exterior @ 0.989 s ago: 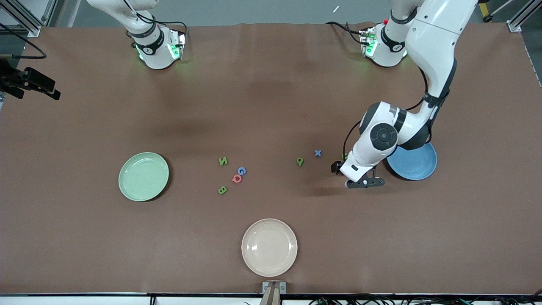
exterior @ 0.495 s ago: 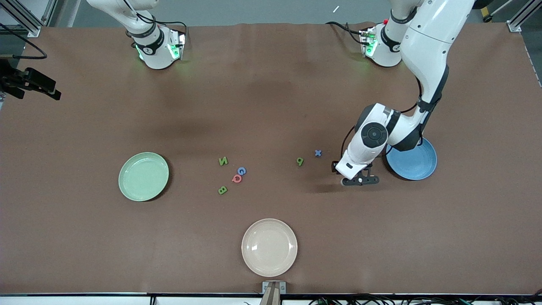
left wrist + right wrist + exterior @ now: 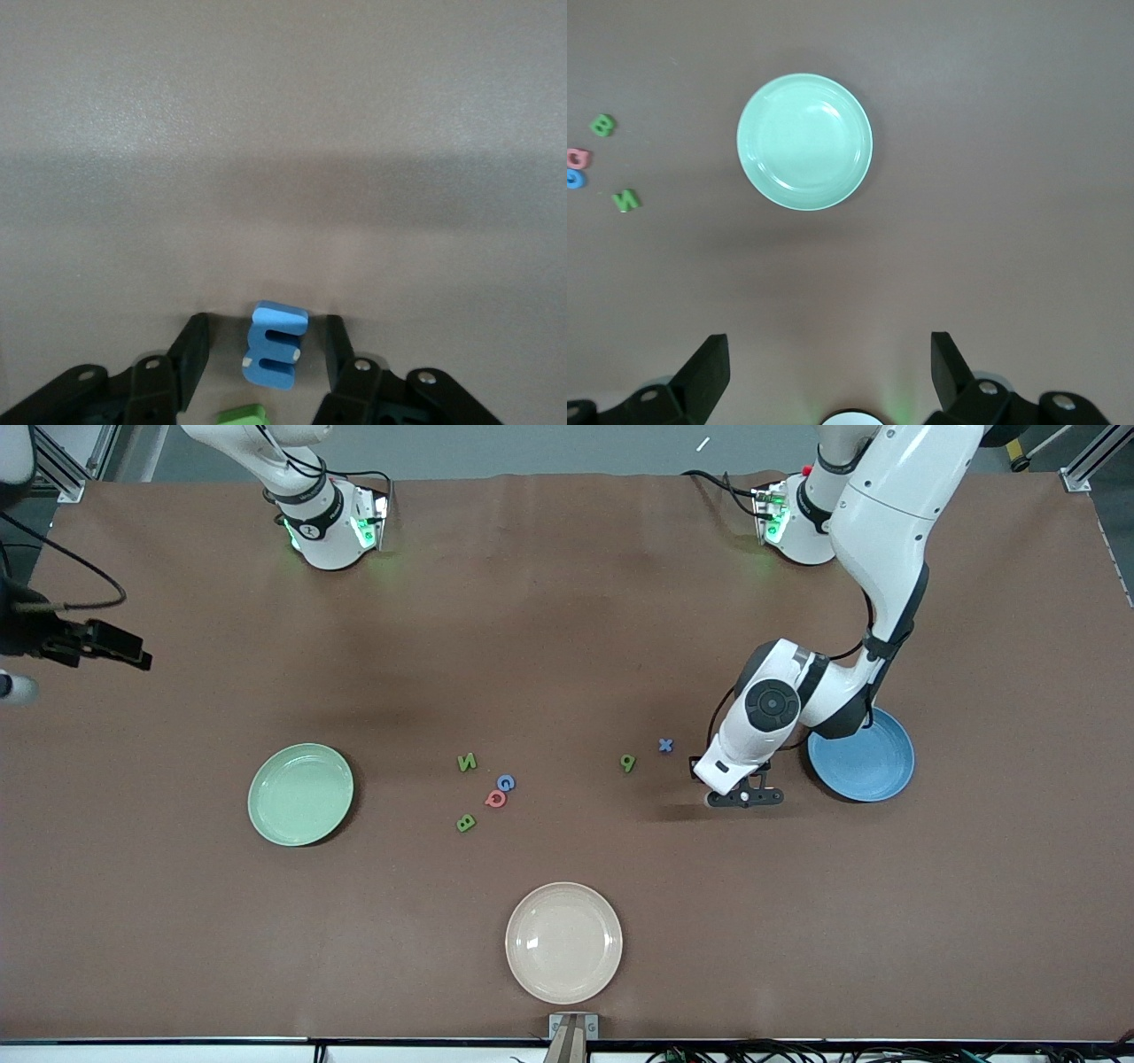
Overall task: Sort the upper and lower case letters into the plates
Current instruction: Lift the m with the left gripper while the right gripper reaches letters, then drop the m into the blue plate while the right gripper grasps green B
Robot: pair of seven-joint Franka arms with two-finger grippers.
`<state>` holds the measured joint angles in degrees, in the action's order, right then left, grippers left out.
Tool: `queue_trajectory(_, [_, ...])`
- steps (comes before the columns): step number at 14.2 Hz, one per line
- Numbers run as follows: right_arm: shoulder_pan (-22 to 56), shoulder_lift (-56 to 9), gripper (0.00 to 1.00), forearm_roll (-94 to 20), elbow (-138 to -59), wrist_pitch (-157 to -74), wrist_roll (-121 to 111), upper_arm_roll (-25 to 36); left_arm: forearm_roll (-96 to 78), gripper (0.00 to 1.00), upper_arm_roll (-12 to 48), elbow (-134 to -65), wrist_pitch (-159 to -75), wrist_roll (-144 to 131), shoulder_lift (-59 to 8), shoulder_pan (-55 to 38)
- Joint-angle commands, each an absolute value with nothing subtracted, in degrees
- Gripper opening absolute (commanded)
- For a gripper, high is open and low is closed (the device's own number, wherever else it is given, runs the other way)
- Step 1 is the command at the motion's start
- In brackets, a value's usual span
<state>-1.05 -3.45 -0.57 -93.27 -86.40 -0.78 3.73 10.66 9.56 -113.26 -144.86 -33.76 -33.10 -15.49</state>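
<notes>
Low over the tabletop beside the blue plate (image 3: 861, 757), the left gripper (image 3: 262, 354) stands with a blue letter m (image 3: 274, 347) between its partly open jaws, not yet pinched, while the right gripper (image 3: 828, 372) moves open, high off to the side of the green plate (image 3: 804, 142).

Cream-white plate (image 3: 563, 943) on brown table (image 3: 567, 646), nearest the front camera, upright and unoccupied
</notes>
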Motion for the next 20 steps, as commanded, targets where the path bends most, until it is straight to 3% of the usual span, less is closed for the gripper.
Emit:
queue_trajectory(1, [-0.9, -8.4, 1.0, 1.0, -90.6, -85.6, -0.6, 4.0, 12.1, 0.3, 9.4, -113.9, -145.5, -34.7, -33.1, -15.6])
queue_trajectory(5, [3.0, -8.5, 1.0, -0.9, -92.2, -86.4, 22.1, 3.3, 12.0, 0.08, 9.4, -113.8, -145.5, -35.0, -32.1, -15.0])
queue_trajectory(9, [10.0, -9.7, 1.0, -5.6, -100.4, -101.6, 41.4, 3.3, 12.0, 0.05, 9.4, -113.7, -142.4, -33.6, -25.2, -13.5])
queue_trajectory(14, [16.5, -19.1, 1.0, -9.3, -103.3, -118.2, 49.1, 3.4, 11.3, 0.05, 9.9, -114.8, -127.6, -22.0, -15.4, -7.9])
queue_trajectory(20, [24.0, -30.9, 1.0, -9.4, -102.8, -133.6, 59.4, 3.4, 11.3, 0.05, 10.0, -125.6, -128.3, -5.2, -8.0, 2.4])
